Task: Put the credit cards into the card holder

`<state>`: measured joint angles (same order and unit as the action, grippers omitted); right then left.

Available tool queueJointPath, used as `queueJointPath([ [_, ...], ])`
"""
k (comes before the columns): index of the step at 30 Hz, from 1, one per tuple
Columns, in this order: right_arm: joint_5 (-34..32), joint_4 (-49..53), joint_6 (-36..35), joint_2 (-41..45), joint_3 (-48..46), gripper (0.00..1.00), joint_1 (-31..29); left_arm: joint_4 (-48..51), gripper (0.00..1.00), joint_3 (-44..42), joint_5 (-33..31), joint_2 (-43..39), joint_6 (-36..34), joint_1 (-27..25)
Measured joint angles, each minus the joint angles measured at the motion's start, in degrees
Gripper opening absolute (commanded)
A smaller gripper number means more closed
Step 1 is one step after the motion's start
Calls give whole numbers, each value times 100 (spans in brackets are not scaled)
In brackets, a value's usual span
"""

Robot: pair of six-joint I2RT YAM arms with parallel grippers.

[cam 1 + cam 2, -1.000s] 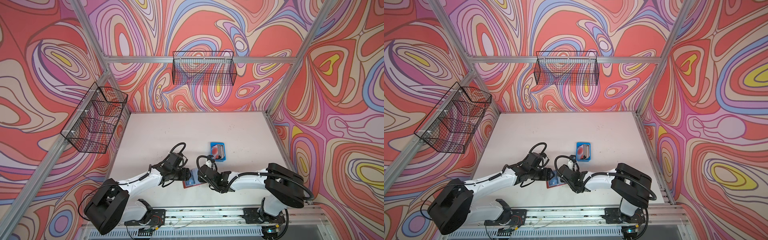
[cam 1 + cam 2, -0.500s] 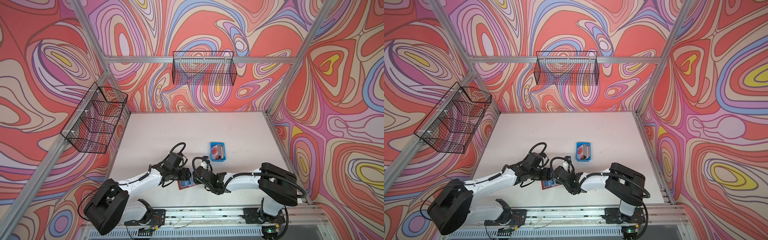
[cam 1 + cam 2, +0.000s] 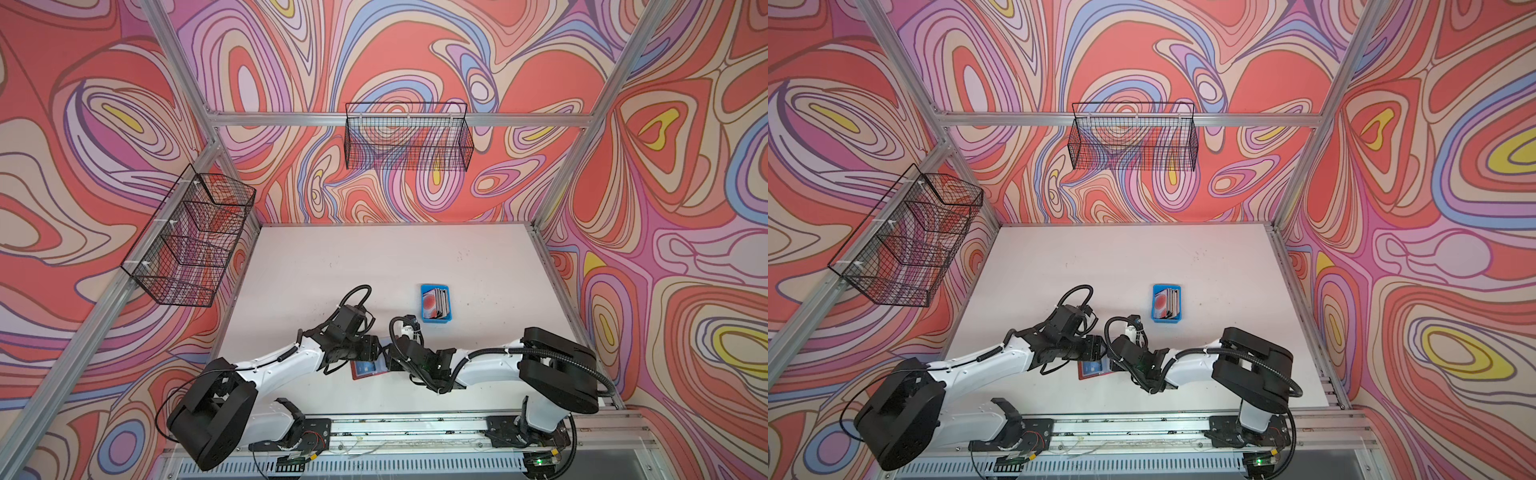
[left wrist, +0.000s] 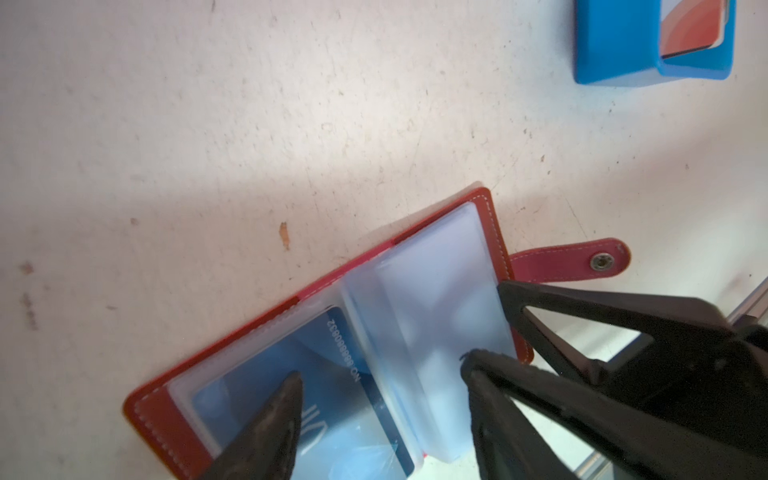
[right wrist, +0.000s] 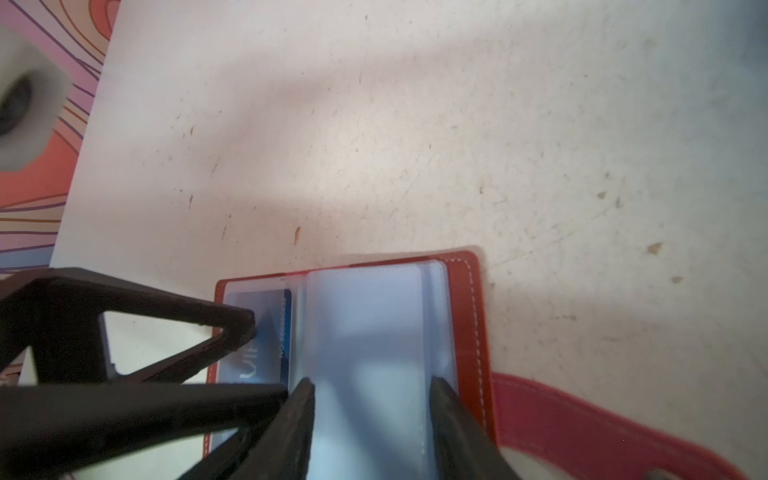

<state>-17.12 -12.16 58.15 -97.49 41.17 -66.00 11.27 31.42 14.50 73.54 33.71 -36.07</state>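
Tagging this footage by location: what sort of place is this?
Probably a robot lab test cell: an aluminium frame hung with swirl-patterned wall panels encloses a white table, with a left arm and right arm mounted on a rail.

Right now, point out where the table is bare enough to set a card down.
Bare: the far half of the table, between the back wall and the tray; also the strip right of the tray. Crowded: the near middle, where the left gripper and right gripper meet over the card holder.

One card holder (image 3: pixel 368 370), one tray (image 3: pixel 435 320), two baskets (image 3: pixel 409 139)
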Motion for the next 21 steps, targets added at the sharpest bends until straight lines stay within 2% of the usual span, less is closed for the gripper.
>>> queueJointPath([
  [10,271,-831,68,103,-407,46,-4,101,65,-2,-289,-289,7,0],
  [21,638,-1644,63,179,-544,46,-7,378,67,-304,-1097,-1534,109,0],
])
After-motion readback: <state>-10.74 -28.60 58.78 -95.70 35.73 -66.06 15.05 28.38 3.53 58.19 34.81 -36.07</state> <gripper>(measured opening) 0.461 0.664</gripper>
